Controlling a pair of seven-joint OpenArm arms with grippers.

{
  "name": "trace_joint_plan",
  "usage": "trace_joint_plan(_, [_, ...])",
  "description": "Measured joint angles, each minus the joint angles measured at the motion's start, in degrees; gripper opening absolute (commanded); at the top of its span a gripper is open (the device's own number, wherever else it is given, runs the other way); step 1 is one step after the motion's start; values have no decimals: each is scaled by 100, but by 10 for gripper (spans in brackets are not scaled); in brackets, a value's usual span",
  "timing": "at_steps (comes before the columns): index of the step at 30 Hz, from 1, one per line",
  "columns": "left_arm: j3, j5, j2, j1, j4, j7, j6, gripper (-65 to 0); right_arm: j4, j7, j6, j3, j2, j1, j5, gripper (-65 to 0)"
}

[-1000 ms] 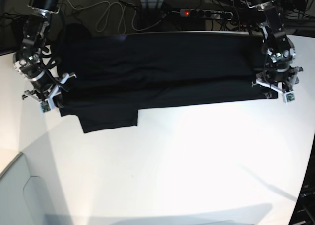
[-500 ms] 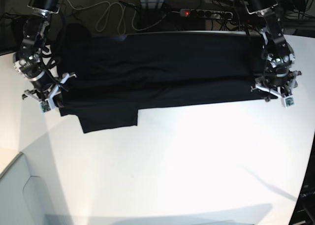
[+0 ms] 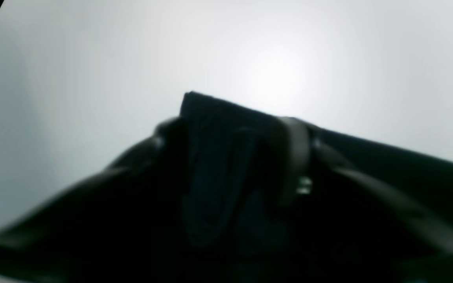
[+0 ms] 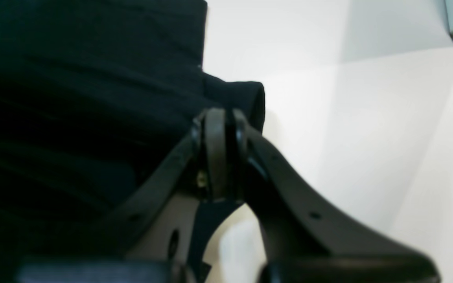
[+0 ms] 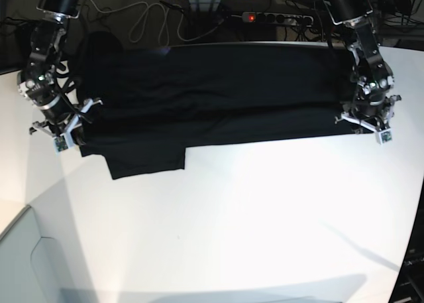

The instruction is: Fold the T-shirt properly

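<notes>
Moved: your left end effector has moved down onto the hem | T-shirt spans the surface at 12 o'clock | left closing around fabric, grip unconfirmed | right end effector clamped on T-shirt corner

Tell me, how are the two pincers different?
The left pincer has jaws apart around a shirt fold; the right pincer is shut on cloth. In the base view, the left pincer is at the shirt's right end, the right pincer at its left. Both meet its edge.
</notes>
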Motion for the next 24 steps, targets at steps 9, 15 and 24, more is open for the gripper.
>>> trace_joint_plan(9, [0,-4,2,11,2,-4,-2,-650,0,-2,0,0,0,0,0,-644])
trace_joint_plan(15, [0,-20,2,149,317,-2,-7,-650,310,-87,2,-2,111,0,-61,-489])
trace_joint_plan(24, [-11,-4,0,251,457,-4,-4,-650,1303,-525,2,7,146,61,-26,-233])
